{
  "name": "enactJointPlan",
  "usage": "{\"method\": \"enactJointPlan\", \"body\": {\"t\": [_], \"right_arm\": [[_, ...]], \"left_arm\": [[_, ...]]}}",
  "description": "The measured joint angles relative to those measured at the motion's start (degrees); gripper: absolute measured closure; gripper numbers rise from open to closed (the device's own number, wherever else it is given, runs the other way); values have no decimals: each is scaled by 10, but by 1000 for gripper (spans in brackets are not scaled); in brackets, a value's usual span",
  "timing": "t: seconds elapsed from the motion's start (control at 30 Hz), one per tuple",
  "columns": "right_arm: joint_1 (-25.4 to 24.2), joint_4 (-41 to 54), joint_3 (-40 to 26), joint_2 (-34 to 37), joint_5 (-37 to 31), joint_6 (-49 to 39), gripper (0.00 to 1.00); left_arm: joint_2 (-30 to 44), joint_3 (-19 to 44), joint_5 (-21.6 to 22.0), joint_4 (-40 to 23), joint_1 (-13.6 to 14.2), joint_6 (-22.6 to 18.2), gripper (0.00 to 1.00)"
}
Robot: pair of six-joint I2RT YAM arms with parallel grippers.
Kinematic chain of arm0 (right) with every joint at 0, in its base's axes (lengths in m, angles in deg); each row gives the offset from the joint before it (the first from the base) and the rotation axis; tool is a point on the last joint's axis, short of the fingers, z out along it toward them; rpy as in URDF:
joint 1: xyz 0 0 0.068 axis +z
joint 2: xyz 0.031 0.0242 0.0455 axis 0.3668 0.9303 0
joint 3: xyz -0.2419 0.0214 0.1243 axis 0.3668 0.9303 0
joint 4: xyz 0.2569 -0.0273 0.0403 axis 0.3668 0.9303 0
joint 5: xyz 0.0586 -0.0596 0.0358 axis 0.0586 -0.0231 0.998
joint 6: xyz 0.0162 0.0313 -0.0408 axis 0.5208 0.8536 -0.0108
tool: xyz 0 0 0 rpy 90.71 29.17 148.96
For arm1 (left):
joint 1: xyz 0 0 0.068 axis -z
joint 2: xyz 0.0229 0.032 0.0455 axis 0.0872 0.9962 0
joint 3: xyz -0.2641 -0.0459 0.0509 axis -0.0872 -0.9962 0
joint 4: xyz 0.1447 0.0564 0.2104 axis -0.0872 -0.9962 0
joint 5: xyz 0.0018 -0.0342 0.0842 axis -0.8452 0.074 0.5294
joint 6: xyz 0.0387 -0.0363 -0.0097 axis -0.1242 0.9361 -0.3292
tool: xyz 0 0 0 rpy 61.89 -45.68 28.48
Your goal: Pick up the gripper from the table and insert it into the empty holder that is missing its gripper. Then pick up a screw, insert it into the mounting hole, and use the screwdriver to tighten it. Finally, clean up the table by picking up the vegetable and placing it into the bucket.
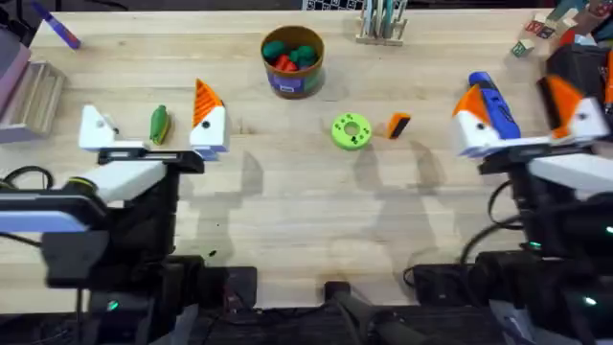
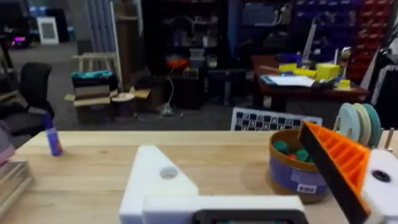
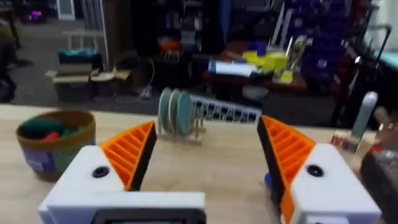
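The left end effector (image 1: 153,129) sits at the left of the tabletop (image 1: 287,220). Its two white blocks stand wide apart and grip nothing. The right block has an orange finger (image 1: 204,101). The left block is the holder (image 1: 96,126), and it has no finger in it. In the left wrist view the holder (image 2: 158,180) is bare white with one round hole on top.

A green vegetable (image 1: 159,125) lies on the wood between the two white blocks. I cannot tell if it touches them.

The right end effector (image 1: 522,115) is at the right side. It has two orange fingers, one on each block, and they are wide apart too. The blue screwdriver (image 1: 493,103) lies between them. Part of it is hidden by the left finger, so its tip is hard to see.

The small orange gripper (image 1: 397,126) lies on the tabletop in the middle, between the two arms and well apart from the holder. Just left of it is one flat green disc (image 1: 351,131) with holes.

One brown bucket (image 1: 292,62) stands at the far middle. It holds some green and red pieces, too blurry to count.

A purple marker (image 1: 59,29) lies at the far left corner.
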Motion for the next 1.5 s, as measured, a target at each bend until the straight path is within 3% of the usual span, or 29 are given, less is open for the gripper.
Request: {"method": "enactJointPlan", "body": {"t": [0.23,0.5,0.7,0.87,1.07,1.5], "right_arm": [[0,73,-159,69,0,-27,10],[0,265,-371,297,0,-31,10],[0,440,-522,464,0,-31,10],[0,566,-629,561,0,-30,10],[0,658,-707,653,7,-13,10],[0,690,-710,695,50,0,10]], "left_arm": [[77,193,40,-158,0,-7,15],[341,468,52,-387,0,-31,15],[533,625,47,-565,0,-35,15],[653,727,32,-675,0,-35,14],[748,785,23,-741,0,-31,14],[820,786,21,-768,0,3,14]]}}
